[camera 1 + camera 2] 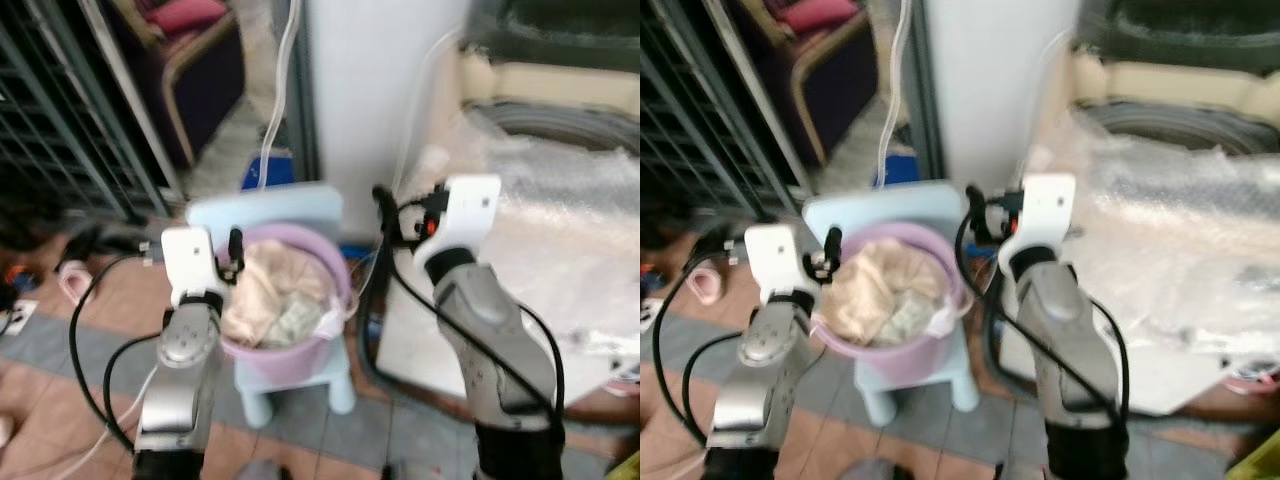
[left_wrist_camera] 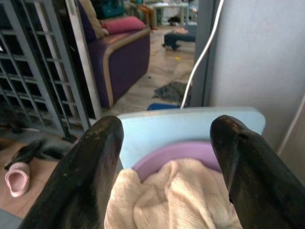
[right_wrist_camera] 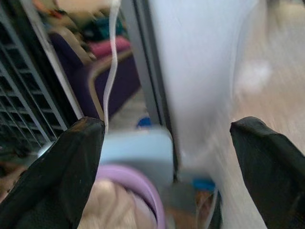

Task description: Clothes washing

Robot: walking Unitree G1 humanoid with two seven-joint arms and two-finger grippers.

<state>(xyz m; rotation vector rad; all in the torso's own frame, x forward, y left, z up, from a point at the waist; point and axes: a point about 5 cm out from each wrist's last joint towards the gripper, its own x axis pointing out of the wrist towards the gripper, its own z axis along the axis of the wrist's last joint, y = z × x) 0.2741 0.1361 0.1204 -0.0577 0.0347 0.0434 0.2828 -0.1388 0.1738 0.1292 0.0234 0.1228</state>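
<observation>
the cream laundry [image 1: 268,290] is heaped in a purple bucket [image 1: 335,300] on a pale blue stool [image 1: 300,385]; the left gripper [image 2: 164,157], spread, is held over the bucket; the right gripper [image 3: 164,162], spread, is held beside the bucket's rim; a clumsy grab could tip the bucket.

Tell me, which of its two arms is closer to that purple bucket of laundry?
Left. The left end effector hangs right over the purple bucket, above the cream laundry near its rim. The right end effector is off to the bucket's right, beside the light blue stool.
</observation>
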